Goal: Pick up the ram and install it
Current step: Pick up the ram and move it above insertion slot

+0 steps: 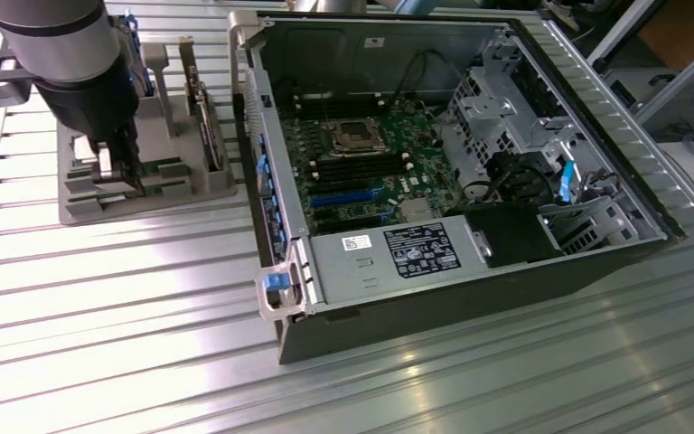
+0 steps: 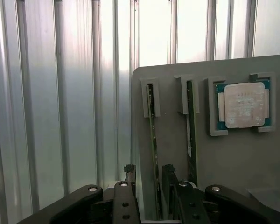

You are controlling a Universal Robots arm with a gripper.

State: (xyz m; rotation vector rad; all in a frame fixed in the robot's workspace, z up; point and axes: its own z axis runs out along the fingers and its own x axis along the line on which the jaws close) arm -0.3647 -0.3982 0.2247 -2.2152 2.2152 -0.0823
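Observation:
The ram (image 2: 152,135) is a thin green stick standing on edge in a slot of the grey holder (image 2: 172,154). My gripper (image 2: 148,170) is open, and its two black fingers (image 2: 129,173) straddle the stick's near end, one on each side. In the exterior view the gripper (image 1: 118,172) reaches down into that holder (image 1: 142,194), to the exterior view's left of the open computer case (image 1: 444,298). The arm hides the stick there. The motherboard (image 1: 378,158) lies bare inside the case, with dark memory slots (image 1: 350,168) below the processor socket.
A second green stick (image 2: 191,126) stands in the neighbouring slot. A square silver processor chip (image 2: 244,105) sits in its own pocket on the holder. A wider card (image 1: 209,117) stands at the holder's case side. The power supply (image 1: 401,253) and drive cages (image 1: 504,99) fill parts of the case. The table is ribbed metal.

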